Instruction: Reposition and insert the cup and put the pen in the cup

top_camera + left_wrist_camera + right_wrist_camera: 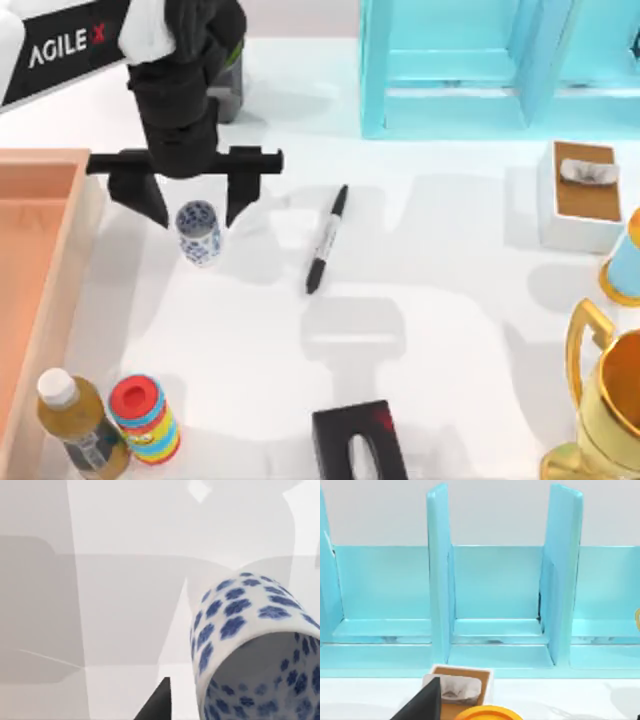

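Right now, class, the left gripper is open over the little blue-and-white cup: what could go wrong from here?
1. The cup stands upright on the table, so it could tip over as the open left gripper closes.
2. The fingers straddle it loosely; an off-centre pinch might squeeze it out sideways.
3. The pen lies close by on the right; a skidding cup could knock it.
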Motion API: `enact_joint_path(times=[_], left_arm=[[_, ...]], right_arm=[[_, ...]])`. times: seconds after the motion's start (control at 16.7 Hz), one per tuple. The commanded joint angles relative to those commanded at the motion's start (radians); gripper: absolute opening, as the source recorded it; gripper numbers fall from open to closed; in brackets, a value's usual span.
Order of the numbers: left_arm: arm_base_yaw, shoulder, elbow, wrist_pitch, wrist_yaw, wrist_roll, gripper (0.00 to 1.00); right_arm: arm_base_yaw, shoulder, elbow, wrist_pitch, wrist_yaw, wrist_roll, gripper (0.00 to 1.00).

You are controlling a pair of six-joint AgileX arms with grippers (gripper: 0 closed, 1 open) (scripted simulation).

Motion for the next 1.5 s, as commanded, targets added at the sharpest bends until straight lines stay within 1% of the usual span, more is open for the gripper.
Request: enact_joint_path(times=[0.06, 0.12, 0.66, 0.84, 1.02, 1.32, 1.5], left_arm=[[0.000, 0.000, 0.000, 0.000, 0.000, 0.000, 0.98], [0.000, 0.000, 0.000, 0.000, 0.000, 0.000, 1.00], [0.001, 0.001, 0.002, -0.002, 0.000, 0.000, 1.00], [-0.001, 0.025, 0.070, -0.068, 0.000, -0.001, 1.00], [-0.004, 0.067, 0.234, -0.208, 0.001, -0.003, 1.00], [-0.006, 0.137, 0.634, -0.496, 0.001, -0.004, 1.00], [-0.006, 0.165, 0.823, -0.647, 0.002, -0.004, 1.00]], right_arm=[[0.000, 0.000, 0.000, 0.000, 0.000, 0.000, 1.00], [0.000, 0.000, 0.000, 0.000, 0.000, 0.000, 1.00], [0.000, 0.000, 0.000, 0.000, 0.000, 0.000, 1.00], [0.000, 0.000, 0.000, 0.000, 0.000, 0.000, 1.00], [0.000, 0.000, 0.000, 0.000, 0.000, 0.000, 1.00], [0.000, 0.000, 0.000, 0.000, 0.000, 0.000, 1.00], [0.000, 0.000, 0.000, 0.000, 0.000, 0.000, 1.00]])
